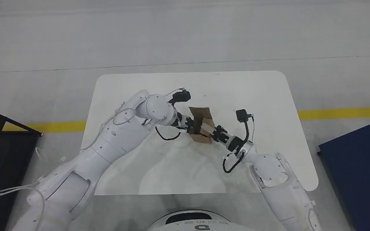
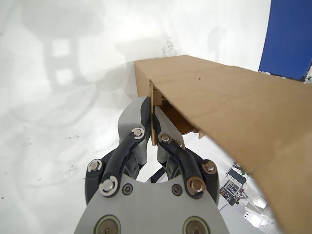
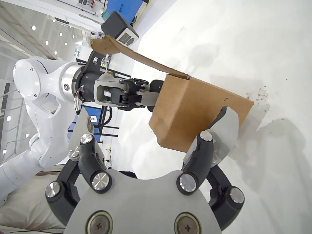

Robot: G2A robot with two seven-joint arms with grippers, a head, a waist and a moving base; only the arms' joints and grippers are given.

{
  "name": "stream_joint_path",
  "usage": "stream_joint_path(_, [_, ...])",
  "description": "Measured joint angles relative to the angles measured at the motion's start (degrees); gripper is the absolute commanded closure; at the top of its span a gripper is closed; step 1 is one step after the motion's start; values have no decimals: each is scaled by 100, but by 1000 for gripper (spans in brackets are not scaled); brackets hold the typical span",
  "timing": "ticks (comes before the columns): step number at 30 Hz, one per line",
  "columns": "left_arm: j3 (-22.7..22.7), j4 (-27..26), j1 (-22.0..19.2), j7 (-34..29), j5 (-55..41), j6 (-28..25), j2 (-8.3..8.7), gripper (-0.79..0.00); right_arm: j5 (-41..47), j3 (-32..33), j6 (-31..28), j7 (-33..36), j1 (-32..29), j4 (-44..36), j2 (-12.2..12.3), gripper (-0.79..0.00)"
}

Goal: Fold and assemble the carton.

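A small brown carton (image 1: pixel 200 122) is held a little above the middle of the white table (image 1: pixel 260 98), between both arms. My left gripper (image 2: pixel 150 113) is shut on the edge of one carton wall (image 2: pixel 152 127), beside the open end. From the right wrist, the carton (image 3: pixel 195 103) shows one long flap (image 3: pixel 146 60) standing open above the left gripper (image 3: pixel 153 96). My right gripper (image 3: pixel 153 113) is open wide at the carton's other side. One of its fingers (image 3: pixel 226 122) lies against a carton face; the other stands well clear.
The table's far and right parts are bare around the arms. A blue panel (image 1: pixel 347 156) stands off the table's right edge and a dark frame (image 1: pixel 11 150) off its left. A yellow line (image 1: pixel 335 113) runs along the floor.
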Motion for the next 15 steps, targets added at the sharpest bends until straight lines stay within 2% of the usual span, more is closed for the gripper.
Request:
stream_joint_path(6, [-32, -166, -65, -219, 352, 223, 42, 0, -212, 86, -297, -124, -75, -132, 34, -785])
stream_joint_path(7, [-60, -196, -61, -250, 386, 249, 55, -55, -246, 114, -341, -145, -92, -144, 41, -785])
stream_joint_path(9, [-151, -265, -31, -301, 428, 291, 93, -650, -318, 187, -423, -168, -120, -158, 59, -785])
stream_joint_path(10, [-193, -294, -10, -315, 452, 303, 111, -785, -346, 218, -447, -167, -125, -161, 66, -785])
stream_joint_path(15, [-505, -455, 183, -364, 615, 260, 256, -785, -507, 302, -686, -23, -19, -157, 105, -785])
